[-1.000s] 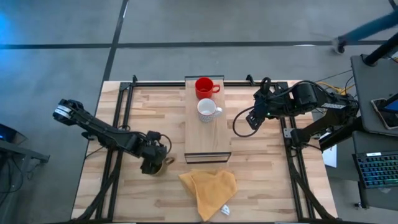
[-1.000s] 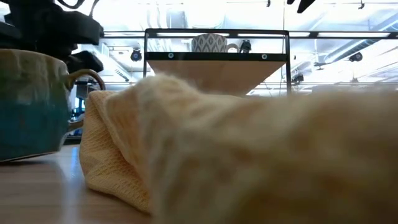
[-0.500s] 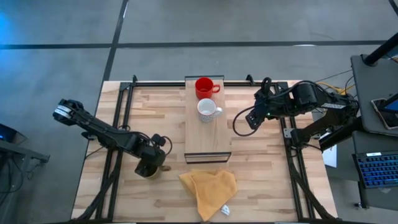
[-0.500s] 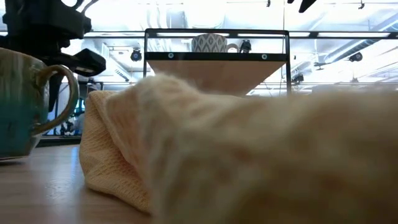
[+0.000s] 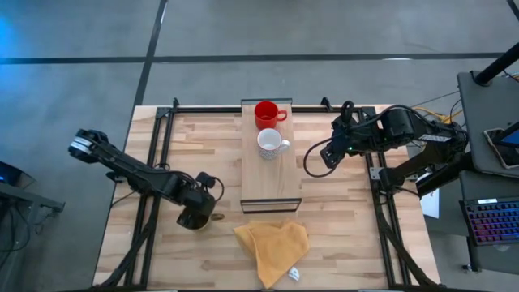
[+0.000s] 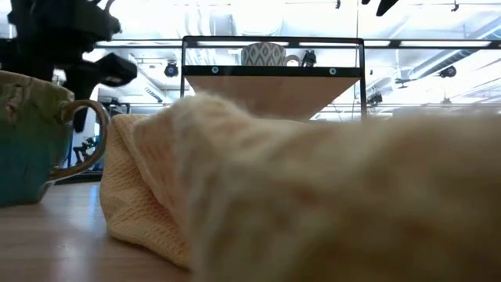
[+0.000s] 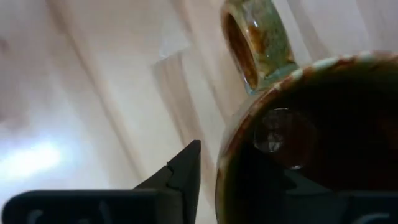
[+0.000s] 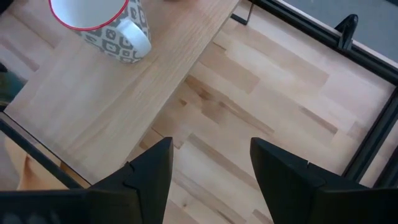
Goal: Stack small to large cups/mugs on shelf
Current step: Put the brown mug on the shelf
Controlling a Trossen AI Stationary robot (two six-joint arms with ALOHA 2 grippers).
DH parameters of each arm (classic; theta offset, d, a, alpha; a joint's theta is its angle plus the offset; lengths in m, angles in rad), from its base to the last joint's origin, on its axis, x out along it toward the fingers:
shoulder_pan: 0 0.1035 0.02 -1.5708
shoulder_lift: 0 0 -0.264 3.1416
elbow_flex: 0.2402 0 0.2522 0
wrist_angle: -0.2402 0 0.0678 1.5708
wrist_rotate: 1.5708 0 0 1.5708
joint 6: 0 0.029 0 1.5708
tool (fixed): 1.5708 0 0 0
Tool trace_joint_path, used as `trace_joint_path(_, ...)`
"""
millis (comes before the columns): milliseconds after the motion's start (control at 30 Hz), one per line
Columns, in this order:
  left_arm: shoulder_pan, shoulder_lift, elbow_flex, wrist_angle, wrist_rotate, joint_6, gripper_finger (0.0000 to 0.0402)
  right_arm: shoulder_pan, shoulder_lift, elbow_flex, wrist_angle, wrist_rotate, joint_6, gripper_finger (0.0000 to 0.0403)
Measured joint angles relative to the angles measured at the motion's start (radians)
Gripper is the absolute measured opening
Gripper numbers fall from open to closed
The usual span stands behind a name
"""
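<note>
Shelf is standing mid-table carrying two mugs while the left gripper is working over the third.
Yellow cloth is lying near the shelf's near end; right gripper is hovering beside the shelf, fingers spread. Brown mug is sitting on the tabletop under the left gripper, one finger just outside its rim; I cannot tell its grip. White mug and red mug are standing one behind the other.

Left gripper low over the table, right gripper raised, fingers parted
</note>
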Motion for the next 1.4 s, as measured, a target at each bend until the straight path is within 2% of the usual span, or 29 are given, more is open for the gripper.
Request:
trace_joint_path(167, 0.008, -0.028, 0.099, -0.173, -0.014, -0.135, 0.0112, 0.000, 0.000, 0.000, 0.000, 0.001, -0.002, 0.0208)
trace_joint_path(267, 0.007, -0.073, 0.149, -0.245, -0.009, -0.302, 0.0125, 0.000, 0.000, 0.000, 0.000, 0.003, -0.017, 0.0208)
trace_joint_path(333, 0.007, -0.101, 0.165, -0.311, -0.008, -0.549, 0.0133, 0.000, 0.000, 0.000, 0.000, 0.003, -0.026, 0.0208)
trace_joint_path(400, 0.001, -0.144, 0.155, -0.372, -0.017, -0.872, 0.0140, 0.000, 0.000, 0.000, 0.000, 0.003, -0.028, 0.0208)
trace_joint_path(533, -0.088, -0.242, 0.108, -0.318, -0.075, -1.385, 0.0146, 0.000, 0.000, 0.000, 0.000, 0.010, -0.071, 0.0208)
trace_joint_path(633, -0.128, -0.269, 0.092, -0.314, -0.070, -1.652, 0.0147, 0.000, 0.000, 0.000, 0.000, 0.016, -0.101, 0.0208)
trace_joint_path(700, -0.158, -0.254, 0.088, -0.326, -0.056, -1.760, 0.0147, 0.000, 0.000, 0.000, 0.000, 0.027, -0.113, 0.0208)
trace_joint_path(933, -0.226, -0.166, 0.092, -0.332, 0.069, -1.903, 0.0147, 0.000, 0.000, 0.000, 0.000, 0.038, -0.170, 0.0208)
trace_joint_path(1400, -0.250, -0.031, 0.097, -0.298, 0.068, -2.072, 0.0147, 0.000, 0.000, 0.000, 0.000, 0.039, -0.244, 0.0208)
